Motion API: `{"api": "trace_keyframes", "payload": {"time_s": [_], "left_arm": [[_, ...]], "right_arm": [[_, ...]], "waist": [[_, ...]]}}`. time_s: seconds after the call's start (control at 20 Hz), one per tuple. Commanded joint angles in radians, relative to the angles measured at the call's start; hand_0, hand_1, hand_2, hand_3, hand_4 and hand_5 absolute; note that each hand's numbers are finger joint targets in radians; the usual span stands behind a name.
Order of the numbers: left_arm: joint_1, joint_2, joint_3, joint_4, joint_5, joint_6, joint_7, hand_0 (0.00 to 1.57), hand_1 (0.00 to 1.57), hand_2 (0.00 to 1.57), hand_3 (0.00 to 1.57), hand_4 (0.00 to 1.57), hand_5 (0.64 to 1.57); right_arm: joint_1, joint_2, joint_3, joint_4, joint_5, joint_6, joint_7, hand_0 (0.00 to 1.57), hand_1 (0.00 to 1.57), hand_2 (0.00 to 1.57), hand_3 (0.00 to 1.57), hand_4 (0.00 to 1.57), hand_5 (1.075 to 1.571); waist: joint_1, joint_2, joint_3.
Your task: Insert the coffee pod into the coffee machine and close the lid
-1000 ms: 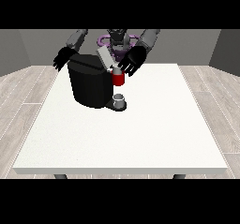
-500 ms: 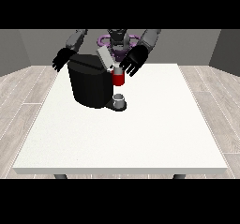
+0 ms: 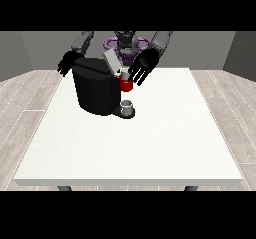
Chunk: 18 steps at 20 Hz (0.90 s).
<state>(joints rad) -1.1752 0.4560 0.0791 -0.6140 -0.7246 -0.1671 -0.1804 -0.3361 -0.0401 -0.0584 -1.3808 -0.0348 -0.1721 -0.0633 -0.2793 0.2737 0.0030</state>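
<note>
The black coffee machine (image 3: pixel 96 91) stands on the far left part of the white table (image 3: pixel 150 143). Its grey lid (image 3: pixel 111 61) is tilted up. A red thing at the machine (image 3: pixel 126 85) sits at its front right, with a small pale grey thing (image 3: pixel 124 73) just above it. The hand at the view's right (image 3: pixel 144 65) hovers open beside the lid, fingers spread and pointing down towards the red thing. The hand at the view's left (image 3: pixel 68 63) hangs open behind the machine's left top corner, holding nothing.
A small grey thing (image 3: pixel 127 107) stands on the machine's base, below the red thing. The robot's torso (image 3: pixel 126 43) is behind the table's far edge.
The hand at the view's right has shifted slightly to the right, its fingers reaching a little lower. The hand at the view's left and the lid have barely moved.
</note>
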Motion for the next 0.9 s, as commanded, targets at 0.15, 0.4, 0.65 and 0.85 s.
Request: {"api": "trace_keyframes", "payload": {"time_s": [0.15,0.4,0.65,0.85], "left_arm": [[0.034,-0.034,-0.045,-0.011,-0.044,-0.013,0.011,0.0,0.0,0.0,0.0,0.0,1.571],[0.013,-0.004,-0.019,-0.006,-0.017,-0.095,0.004,0.0,0.0,0.0,0.0,0.0,1.571],[0.044,-0.035,-0.025,-0.018,-0.035,-0.063,0.02,0.0,0.0,0.0,0.0,0.0,1.571],[0.043,-0.056,-0.018,-0.038,-0.035,-0.055,0.05,0.0,0.0,0.0,0.0,0.0,1.571]], "right_arm": [[-0.022,-0.045,-0.061,0.051,-0.032,0.015,0.02,0.0,0.0,0.0,0.0,0.37,1.571],[0.051,0.009,-0.027,0.072,-0.009,-0.013,-0.041,0.0,0.0,0.0,0.0,0.34,1.571],[0.067,-0.01,-0.021,0.07,0.01,-0.007,-0.062,0.0,0.0,0.0,0.0,0.42,1.571],[0.052,0.014,-0.031,0.093,-0.002,-0.037,-0.035,0.0,0.0,0.0,0.0,0.38,1.571]], "waist": [[0.039,-0.025,-0.0025],[0.045,-0.07,-0.0026],[0.051,-0.093,-0.0026],[0.073,-0.115,-0.0026]]}}
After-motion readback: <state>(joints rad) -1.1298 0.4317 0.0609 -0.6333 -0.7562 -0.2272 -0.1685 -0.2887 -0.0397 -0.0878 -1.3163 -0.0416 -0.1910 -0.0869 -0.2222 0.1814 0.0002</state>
